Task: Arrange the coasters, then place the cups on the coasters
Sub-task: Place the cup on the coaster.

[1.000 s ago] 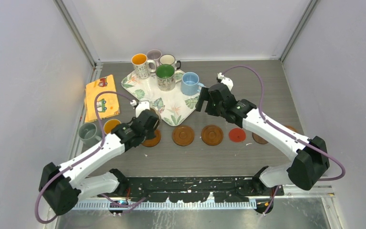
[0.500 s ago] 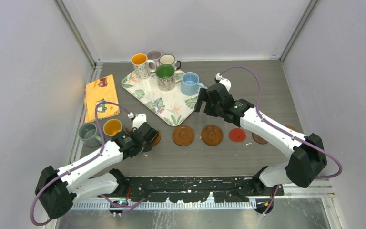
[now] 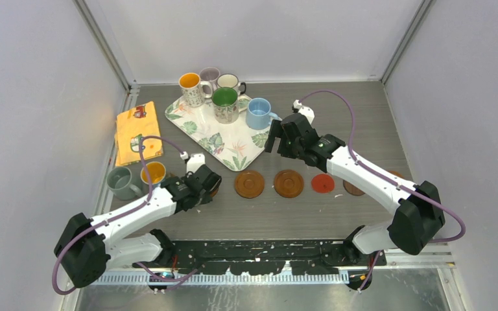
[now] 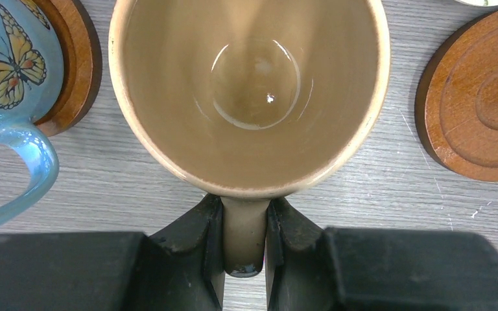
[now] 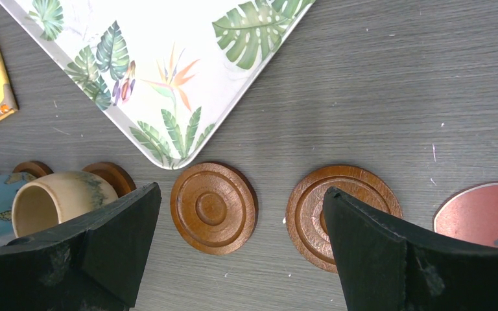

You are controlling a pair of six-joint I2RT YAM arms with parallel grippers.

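My left pincer [image 4: 244, 214], nearly shut, nips the handle of one tan ceramic mug [image 4: 253, 97] between a butterfly-printed blue mug [image 4: 6, 58] on its round wooden coaster [image 4: 78, 65] and a bare ringed coaster [image 4: 480, 97], arm stretched low, while my right pincer [image 5: 240, 191] hangs wide and empty above two brown wooden coasters [image 5: 214, 207] and one thin red disc [image 5: 486, 214].

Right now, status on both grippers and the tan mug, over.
Status: left gripper shut on tan mug handle; right gripper open, empty, above bare coasters; butterfly mug close beside tan mug, over.
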